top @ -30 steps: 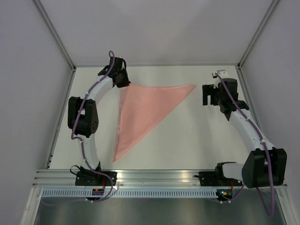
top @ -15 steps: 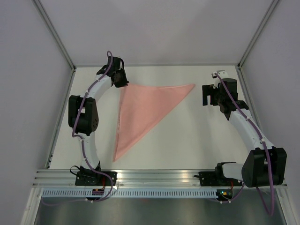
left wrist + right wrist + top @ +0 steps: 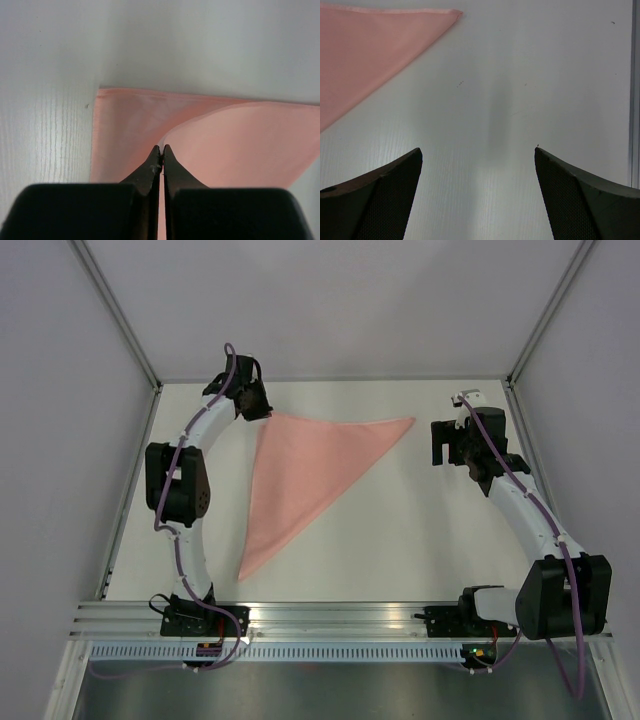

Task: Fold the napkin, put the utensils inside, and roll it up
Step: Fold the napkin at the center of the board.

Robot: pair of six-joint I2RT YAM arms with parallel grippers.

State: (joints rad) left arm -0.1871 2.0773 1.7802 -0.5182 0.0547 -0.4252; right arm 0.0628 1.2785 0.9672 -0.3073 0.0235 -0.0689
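The pale pink napkin (image 3: 300, 465) lies on the white table folded into a triangle, with one tip to the right and one toward the near edge. My left gripper (image 3: 261, 410) is at its far-left corner, shut on the napkin's upper layer. In the left wrist view that layer (image 3: 240, 142) rises to my pinched left gripper (image 3: 161, 148) above the lower layer (image 3: 125, 135). My right gripper (image 3: 440, 443) stands open over bare table, just right of the napkin's right tip (image 3: 365, 45). Nothing lies between the fingers of my right gripper (image 3: 479, 150). No utensils are in view.
Grey walls with metal frame posts (image 3: 120, 320) close in the table on the left, right and far sides. A metal rail (image 3: 330, 615) runs along the near edge by the arm bases. The table's right edge strip (image 3: 634, 90) is close to the right gripper.
My left gripper has moved a little farther away and left, drawing the napkin's corner with it; the near tip slid slightly. The right arm has not moved.
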